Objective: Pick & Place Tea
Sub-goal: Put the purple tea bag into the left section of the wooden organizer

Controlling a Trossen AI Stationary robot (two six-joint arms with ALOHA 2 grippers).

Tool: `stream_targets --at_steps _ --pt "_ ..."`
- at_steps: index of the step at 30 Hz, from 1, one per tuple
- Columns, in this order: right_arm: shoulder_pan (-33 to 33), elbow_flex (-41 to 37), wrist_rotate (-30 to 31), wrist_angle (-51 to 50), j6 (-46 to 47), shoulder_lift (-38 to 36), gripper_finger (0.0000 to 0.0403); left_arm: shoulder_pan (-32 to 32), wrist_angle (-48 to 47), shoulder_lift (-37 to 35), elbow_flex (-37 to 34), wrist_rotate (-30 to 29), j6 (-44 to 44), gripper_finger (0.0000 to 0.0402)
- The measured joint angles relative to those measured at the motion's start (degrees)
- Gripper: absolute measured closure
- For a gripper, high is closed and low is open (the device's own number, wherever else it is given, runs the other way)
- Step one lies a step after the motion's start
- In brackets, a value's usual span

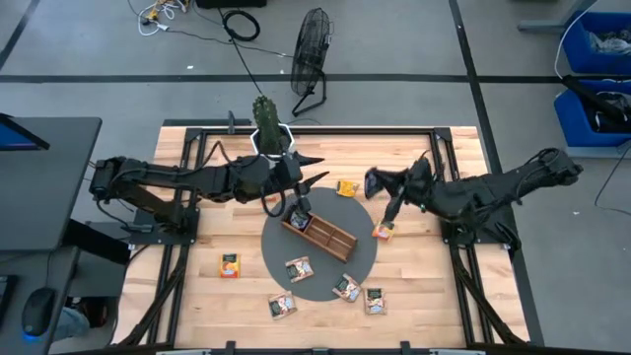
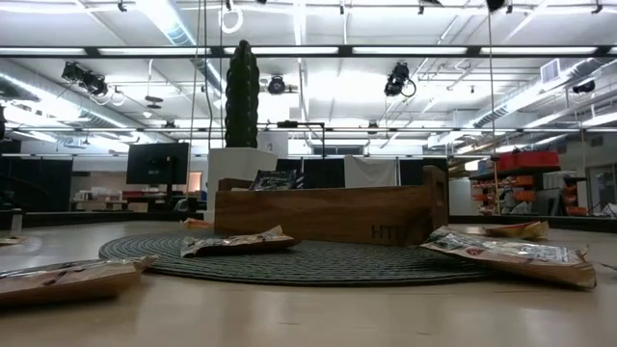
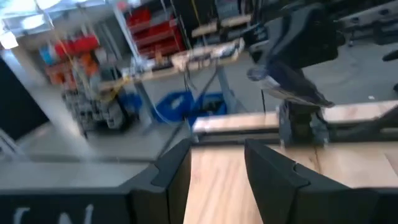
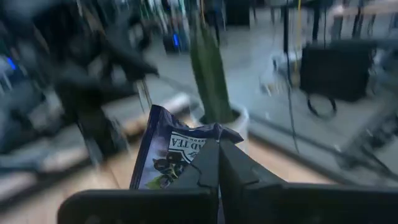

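Fingers of the right gripper [image 4: 217, 163] pinch a dark tea packet [image 4: 171, 158], raised right of the wooden tray [image 1: 320, 233]. Left gripper [image 3: 214, 177] is up behind the tray, pointing sideways, fingers apart. Best carry it level over a free compartment, then release low.
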Motion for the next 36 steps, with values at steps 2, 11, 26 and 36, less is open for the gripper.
stream_targets --at_steps 2,11,26,36 --pt "-1.08 0.00 0.01 8.29 -4.15 0.81 0.0403 -0.24 2.76 0.00 0.00 -0.08 2.39 0.0248" --pt "-6.71 0.00 -2.16 39.58 -13.70 5.43 0.0403 -0.50 12.18 0.00 0.00 3.25 8.54 0.0248" --pt "-15.00 0.00 -14.12 59.72 -3.20 16.32 0.0403 -0.46 25.52 3.80 0.02 3.33 8.74 0.0247" --pt "-16.08 0.00 -15.74 64.51 -0.43 19.69 0.0403 -0.02 26.63 9.02 4.68 -0.61 10.09 0.0247"
